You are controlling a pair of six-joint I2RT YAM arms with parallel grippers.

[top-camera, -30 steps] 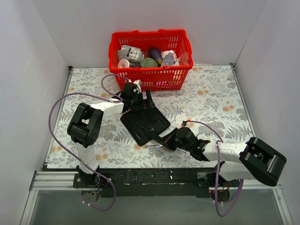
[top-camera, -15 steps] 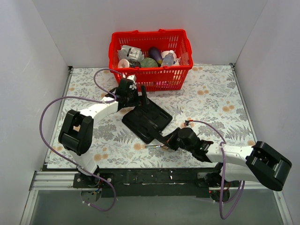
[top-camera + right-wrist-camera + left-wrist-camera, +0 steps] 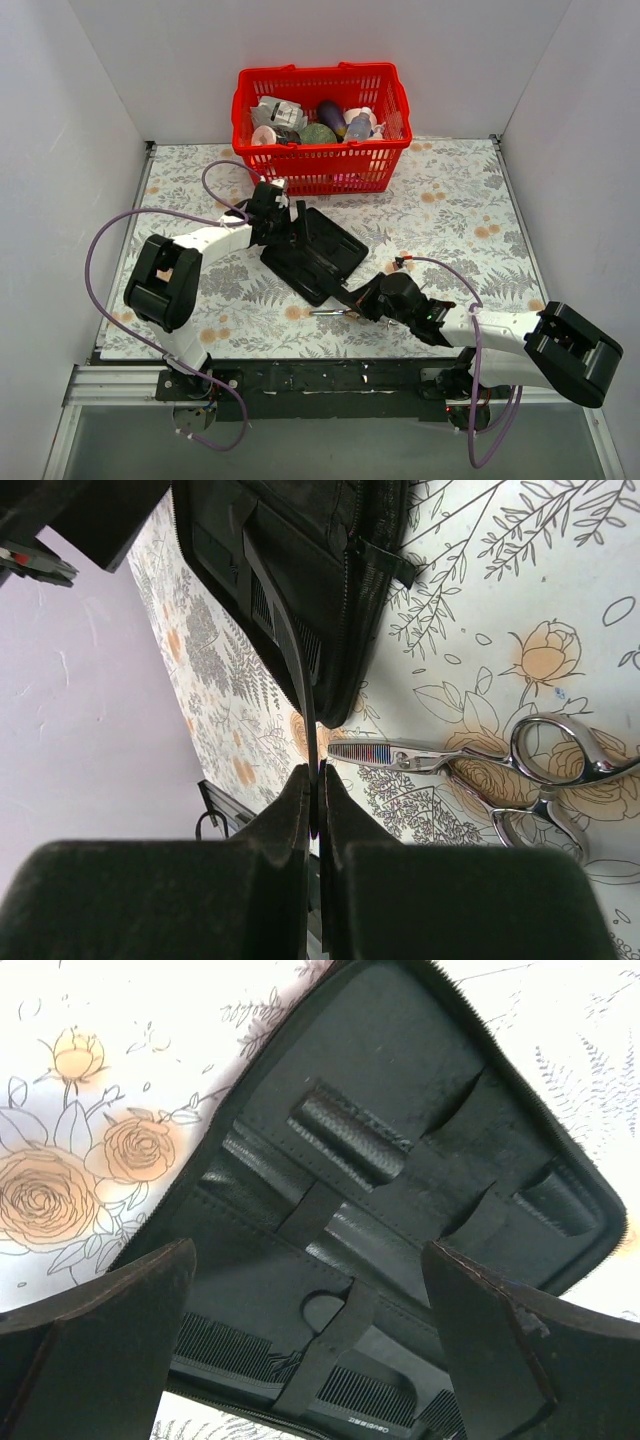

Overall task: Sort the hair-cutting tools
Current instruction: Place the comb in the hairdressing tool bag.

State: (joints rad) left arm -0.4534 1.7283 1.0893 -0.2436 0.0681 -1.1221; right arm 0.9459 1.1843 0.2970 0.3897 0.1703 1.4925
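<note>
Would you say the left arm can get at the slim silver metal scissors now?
Probably not: the scissors lie by the near edge of the flat black folding case, beside the right gripper, which pinches the narrow black comb.

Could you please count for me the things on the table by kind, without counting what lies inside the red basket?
silver scissors: 1 pair
black comb: 1
black folding case: 1, lying open
red basket: 1
Total: 4
</note>
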